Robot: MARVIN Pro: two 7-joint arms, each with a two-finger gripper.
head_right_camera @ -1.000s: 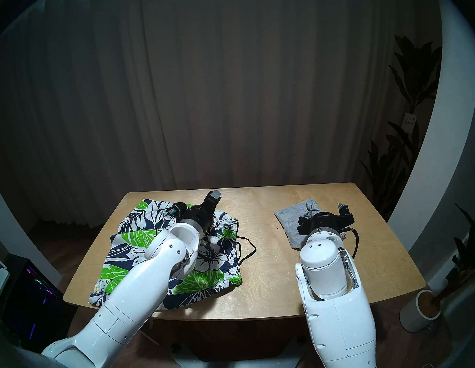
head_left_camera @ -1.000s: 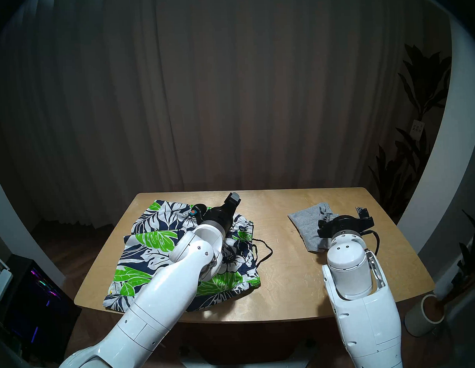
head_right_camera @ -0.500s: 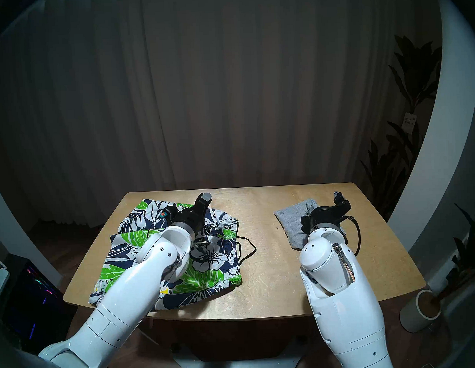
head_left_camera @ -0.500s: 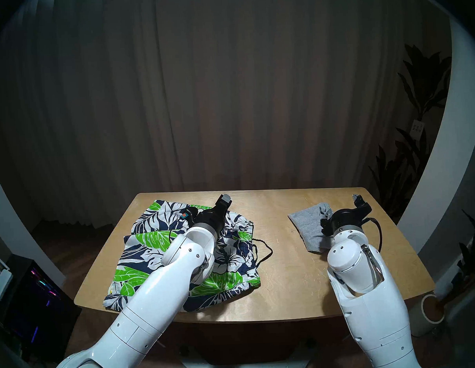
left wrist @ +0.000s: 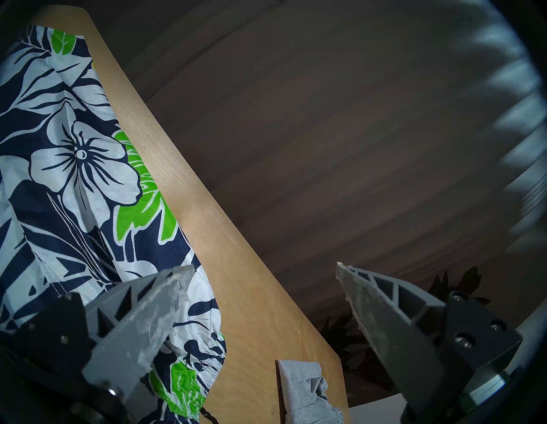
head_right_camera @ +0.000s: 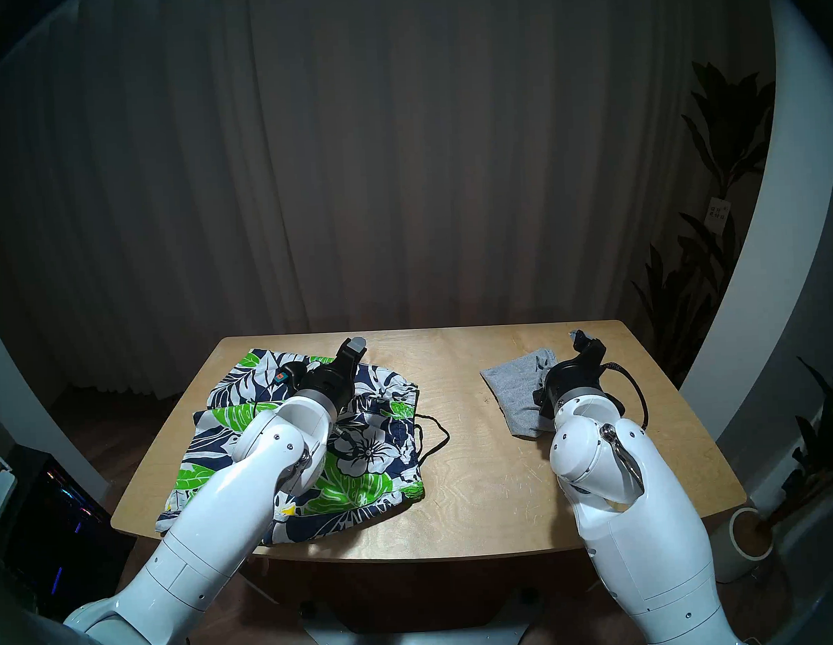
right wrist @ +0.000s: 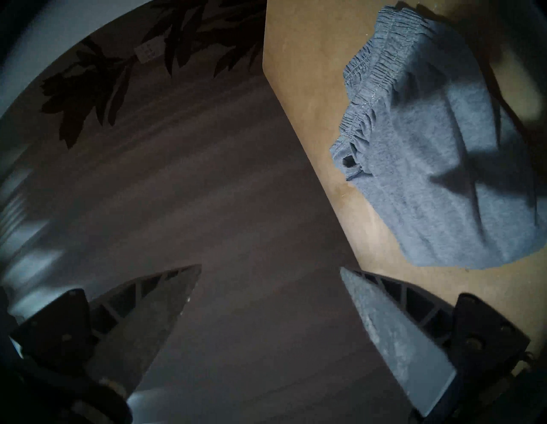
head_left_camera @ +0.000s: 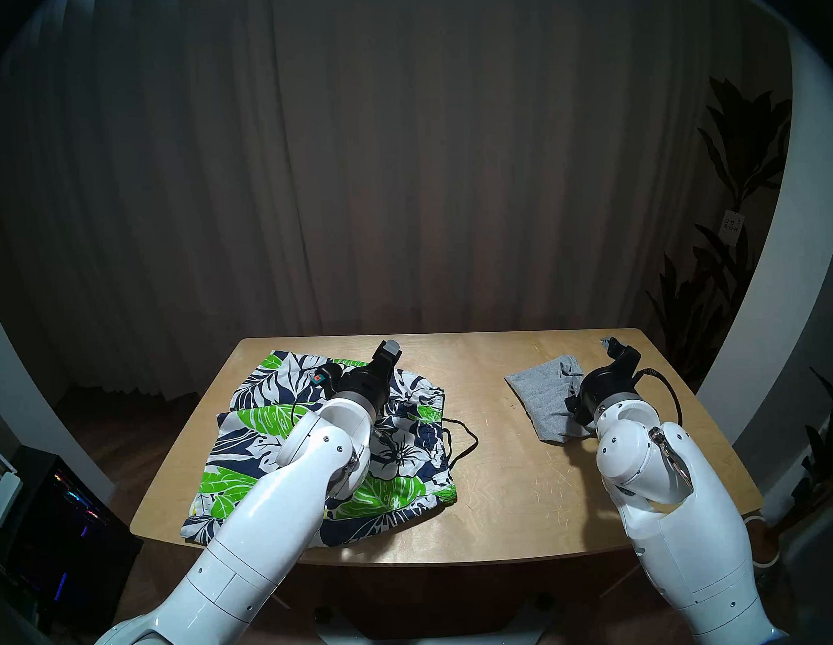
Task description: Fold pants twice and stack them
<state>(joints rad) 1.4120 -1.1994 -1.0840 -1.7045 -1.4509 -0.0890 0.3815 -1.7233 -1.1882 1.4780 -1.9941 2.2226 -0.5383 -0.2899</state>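
wooden table, potted plant beside

Two shorts: one floral, one grey; one table; two arms.

Wooden table — floral shorts, grey shorts lying apart.

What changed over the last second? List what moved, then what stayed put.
The right gripper rolled from lying flat to standing nearly on edge, one finger now raised, and its elbow swung outward to the right. The left gripper slid slightly left above the floral shorts. Both stayed open and empty. The floral shorts, their drawstring and the grey shorts lie unchanged on the table.
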